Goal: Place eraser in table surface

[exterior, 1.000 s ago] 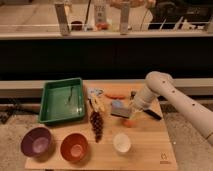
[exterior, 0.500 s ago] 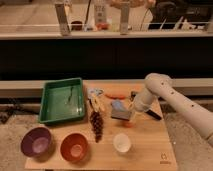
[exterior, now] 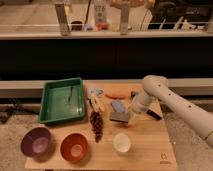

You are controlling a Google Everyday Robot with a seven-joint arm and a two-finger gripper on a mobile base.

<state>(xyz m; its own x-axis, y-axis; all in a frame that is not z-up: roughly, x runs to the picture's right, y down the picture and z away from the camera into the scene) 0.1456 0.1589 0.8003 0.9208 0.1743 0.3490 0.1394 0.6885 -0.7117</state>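
Note:
The eraser (exterior: 118, 117) is a flat dull-grey block, low over or on the light tan table surface (exterior: 150, 145), just in front of a blue block (exterior: 118, 105); I cannot tell whether it touches the wood. My gripper (exterior: 130, 118) reaches down from the white arm (exterior: 152, 87) on the right and sits right at the eraser's right edge. The white cup (exterior: 121, 142) stands in front of the eraser. A small dark mark (exterior: 163, 156) is near the table's front right corner.
A green tray (exterior: 62, 99) holds a thin tool at the back left. A purple bowl (exterior: 36, 141) and an orange bowl (exterior: 75, 147) stand front left. Grapes (exterior: 96, 124), a banana (exterior: 95, 103), a carrot (exterior: 116, 94) and a black marker (exterior: 152, 114) lie mid-table.
My gripper and the eraser have shifted slightly down and toward the front left. Nothing else has moved.

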